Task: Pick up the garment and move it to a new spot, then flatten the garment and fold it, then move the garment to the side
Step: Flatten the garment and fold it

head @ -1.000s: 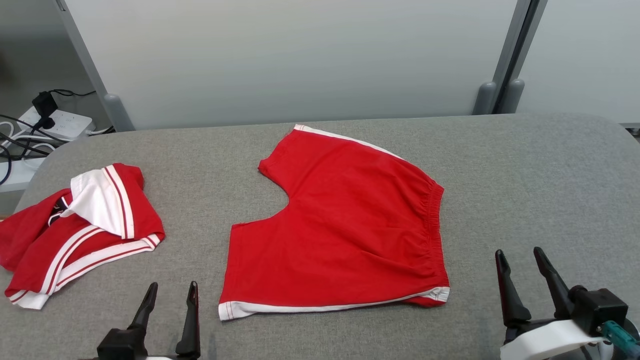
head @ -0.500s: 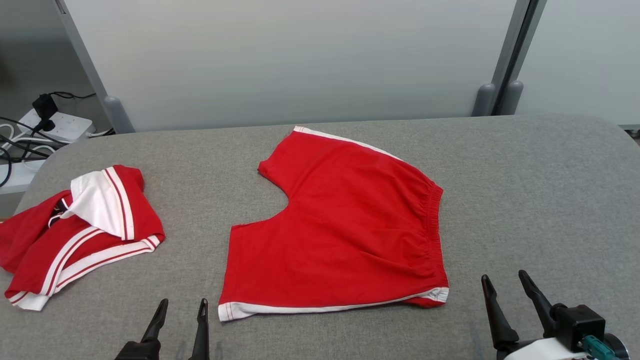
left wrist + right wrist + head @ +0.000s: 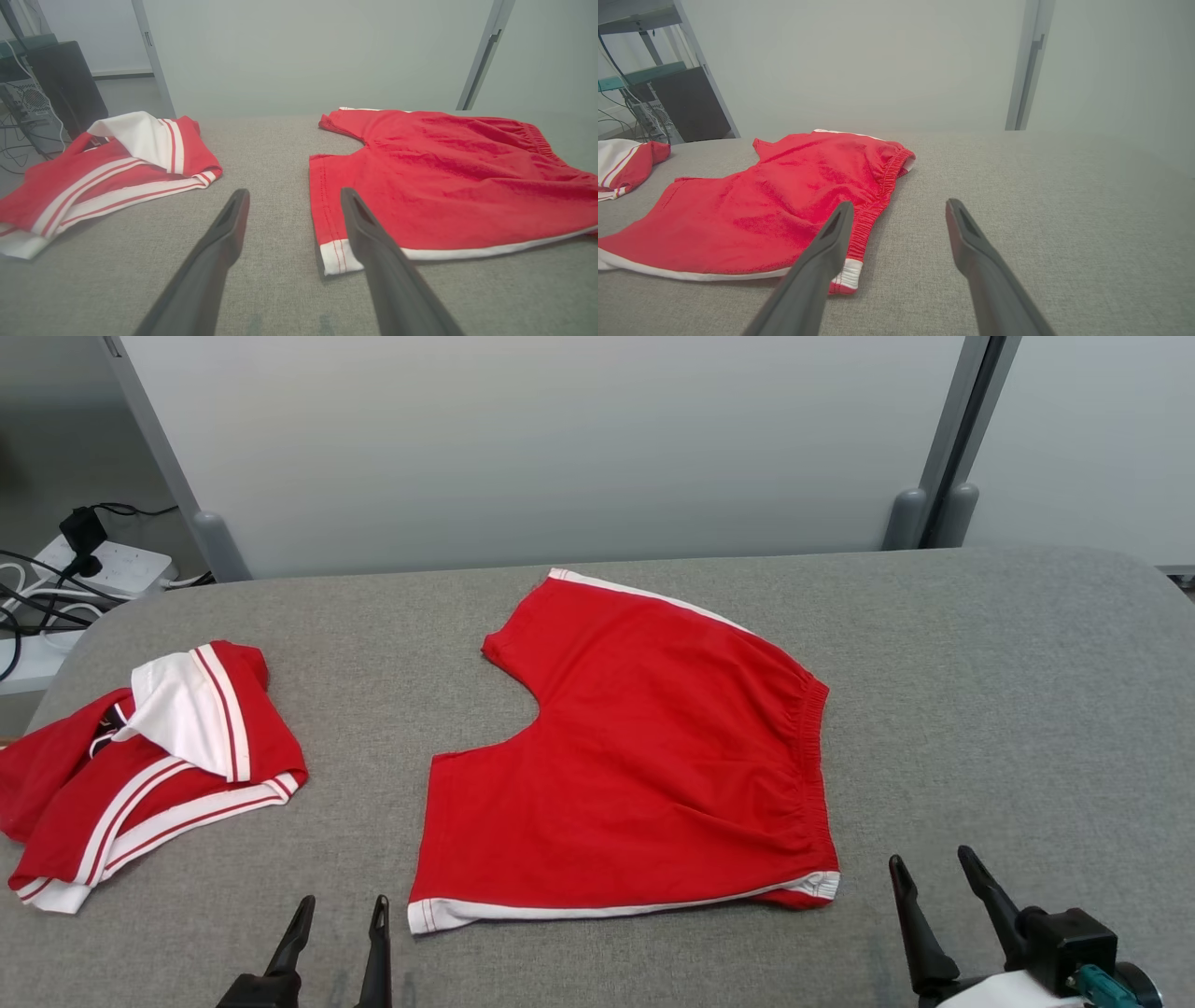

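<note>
Spread flat at the middle of the grey worktop point(image 3: 1008, 653): red shorts point(image 3: 635, 765), elastic waistband to the right, leg openings to the left, white trim along the far and near edges. Toward the left edge, well apart from the shorts, a crumpled red-and-white garment point(image 3: 159, 765). At the near edge, left claw point(image 3: 344, 901) with fingers apart and nothing between them, just beside the near-left white hem corner; right claw point(image 3: 932, 856) likewise spread and empty, just right of the waistband's near corner, over bare worktop.
</note>
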